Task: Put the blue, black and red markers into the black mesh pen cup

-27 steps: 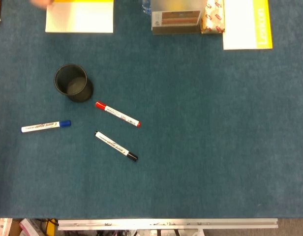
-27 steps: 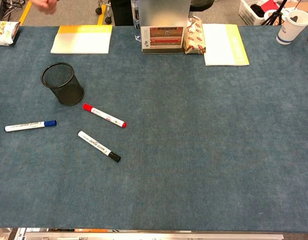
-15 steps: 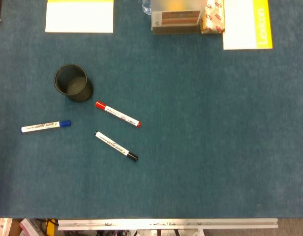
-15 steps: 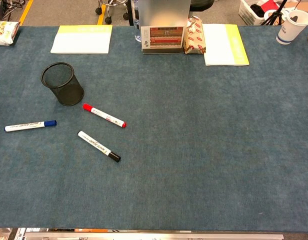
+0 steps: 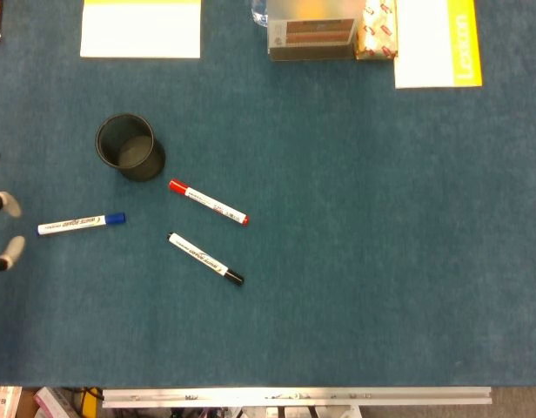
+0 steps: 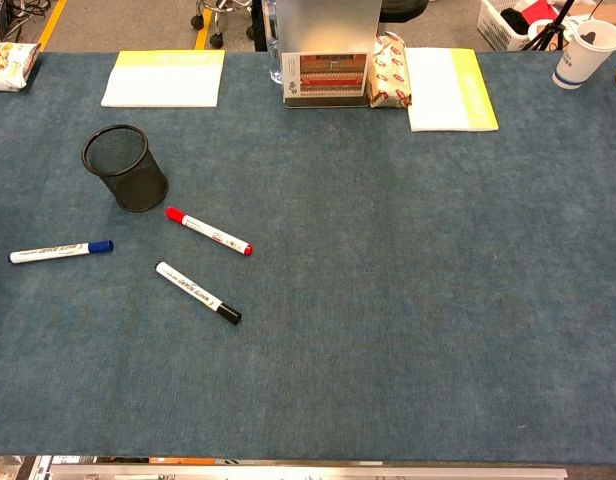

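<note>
The black mesh pen cup (image 5: 129,146) (image 6: 126,167) stands upright at the left of the blue table. Three white-barrelled markers lie flat near it: the red marker (image 5: 207,202) (image 6: 208,231) just right of the cup, the black marker (image 5: 205,259) (image 6: 198,292) below that, and the blue marker (image 5: 81,224) (image 6: 60,250) furthest left. My left hand (image 5: 2,228) shows only as a few spread fingertips (image 5: 13,250) at the left edge of the head view, left of the blue marker and apart from it, holding nothing. The chest view does not show it. My right hand is out of sight.
Along the far edge lie a yellow-white pad (image 6: 164,78), a metal stand with a card (image 6: 324,62), a snack packet (image 6: 389,72) and a second pad (image 6: 450,90). A paper cup (image 6: 584,52) stands at the far right corner.
Fingertips of my left hand have come into the head view at the left edge. A person's hand seen at the far left edge earlier is gone. Markers and cup have not moved.
</note>
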Available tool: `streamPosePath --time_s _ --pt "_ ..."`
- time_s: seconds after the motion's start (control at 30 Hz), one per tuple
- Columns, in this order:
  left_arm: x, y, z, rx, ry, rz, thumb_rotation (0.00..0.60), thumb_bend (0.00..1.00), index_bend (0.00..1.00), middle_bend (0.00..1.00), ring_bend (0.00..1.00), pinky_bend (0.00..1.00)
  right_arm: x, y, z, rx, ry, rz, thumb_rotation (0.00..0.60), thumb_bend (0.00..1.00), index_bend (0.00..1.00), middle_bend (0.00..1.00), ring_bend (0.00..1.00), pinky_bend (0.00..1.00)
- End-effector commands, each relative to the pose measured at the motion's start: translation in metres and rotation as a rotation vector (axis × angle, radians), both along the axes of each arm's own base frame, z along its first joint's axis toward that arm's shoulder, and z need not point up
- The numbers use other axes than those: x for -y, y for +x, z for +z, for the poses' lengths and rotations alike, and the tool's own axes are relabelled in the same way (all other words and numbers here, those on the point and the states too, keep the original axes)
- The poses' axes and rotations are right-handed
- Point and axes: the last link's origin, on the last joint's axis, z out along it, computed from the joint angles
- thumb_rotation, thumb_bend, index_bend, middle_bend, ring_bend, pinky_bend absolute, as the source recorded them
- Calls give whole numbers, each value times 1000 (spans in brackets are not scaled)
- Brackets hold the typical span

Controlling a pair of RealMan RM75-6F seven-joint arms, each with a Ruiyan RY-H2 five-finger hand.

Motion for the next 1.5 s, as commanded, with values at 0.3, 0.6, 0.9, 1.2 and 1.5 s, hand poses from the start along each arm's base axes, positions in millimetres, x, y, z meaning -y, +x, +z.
streamPosePath --time_s 0.3,0.6,0.9,1.2,1.5 --pt "-31 12 -42 22 -70 73 600 246 450 37 0 100 0 0 5 12 -13 1 600 0 339 325 420 643" --pt "-44 5 -70 38 -159 179 600 233 368 3 0 89 0 0 8 20 -20 5 600 0 339 325 420 643" --pt "-46 8 -83 36 -160 176 600 212 347 5 0 89 2 -1 7 21 -10 3 600 0 339 325 419 643" --pt "-48 13 -91 43 -171 180 597 212 370 12 0 90 2 -1 6 18 -4 2 600 0 339 325 419 643" --pt "-51 15 -103 43 -176 185 529 211 407 20 0 92 2 -1 7 21 -8 3 600 0 339 325 419 643"
